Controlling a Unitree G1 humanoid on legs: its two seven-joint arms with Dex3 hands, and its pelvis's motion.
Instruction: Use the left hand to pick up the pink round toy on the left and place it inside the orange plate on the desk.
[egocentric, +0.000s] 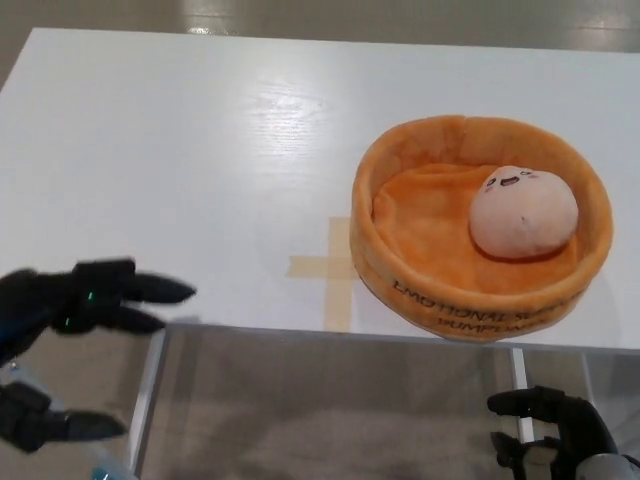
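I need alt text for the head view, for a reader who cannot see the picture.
A pink round toy with a smiling face lies inside an orange plush plate at the right of a white desk. The robot's left hand, open and empty, is at the desk's near left edge; its right hand hangs below the desk.

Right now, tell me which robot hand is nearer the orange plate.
Right. The right robot hand hangs just below the orange plate, under the desk edge. The left robot hand sits far to the plate's left, off the desk's near edge.
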